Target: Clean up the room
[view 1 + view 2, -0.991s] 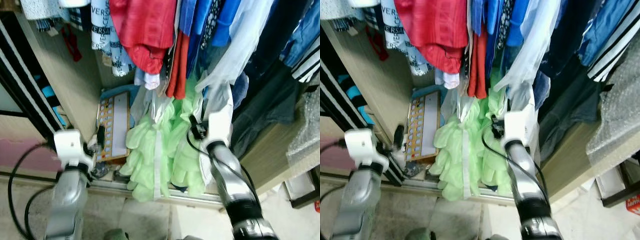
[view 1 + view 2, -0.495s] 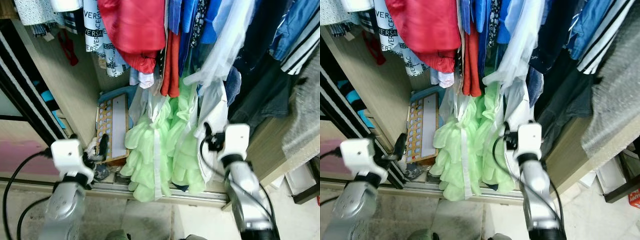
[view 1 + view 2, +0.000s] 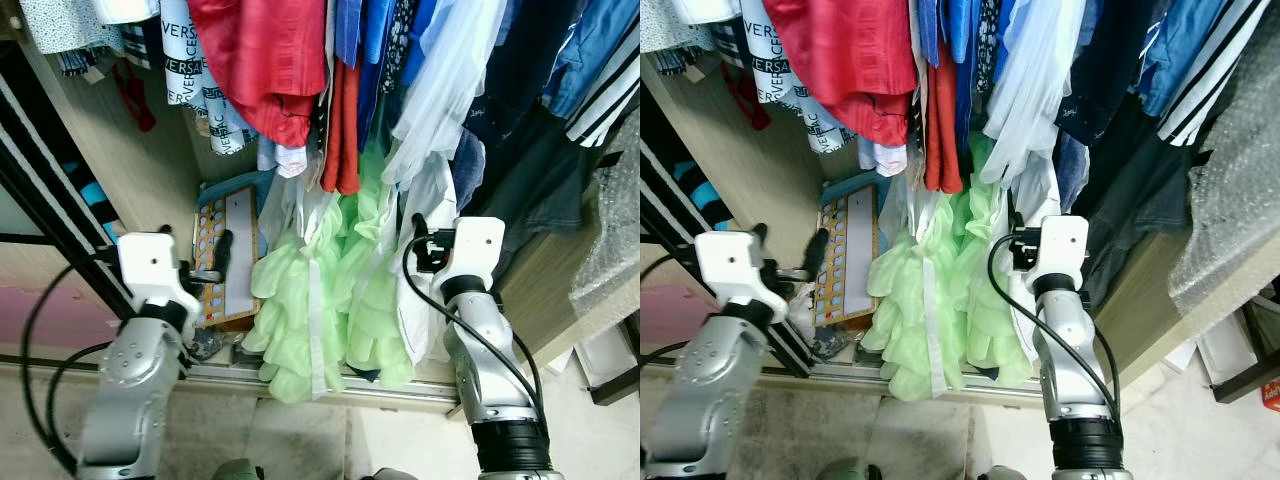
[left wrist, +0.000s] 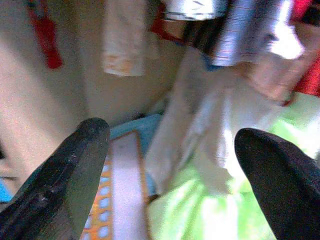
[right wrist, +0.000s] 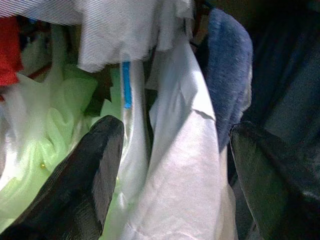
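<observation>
A wardrobe hangs full of clothes: a red garment point(image 3: 265, 60), blue shirts point(image 3: 385, 40), a long light green garment point(image 3: 320, 290) and a white garment point(image 3: 425, 200). My right gripper point(image 5: 177, 132) is open and points at the white garment, whose cloth hangs in the gap ahead of its spread fingers point(image 5: 95, 170). My left gripper point(image 4: 172, 137) is open too, low at the wardrobe's left. It faces an orange and blue dotted board point(image 3: 240, 230) leaning on the wardrobe floor. One black finger point(image 3: 225, 255) shows in front of the board.
A wooden side panel point(image 3: 150, 170) and a dark sliding door frame point(image 3: 50, 200) close in the left. The metal door track point(image 3: 350, 390) runs along the wardrobe's bottom. A wooden panel point(image 3: 540, 290) and bubble wrap point(image 3: 610, 260) stand right. Pale floor tiles point(image 3: 300, 440) lie before me.
My right wrist has drawn back to the right, away from the green garment. My left gripper has risen a little toward the board. The view has shifted slightly.
</observation>
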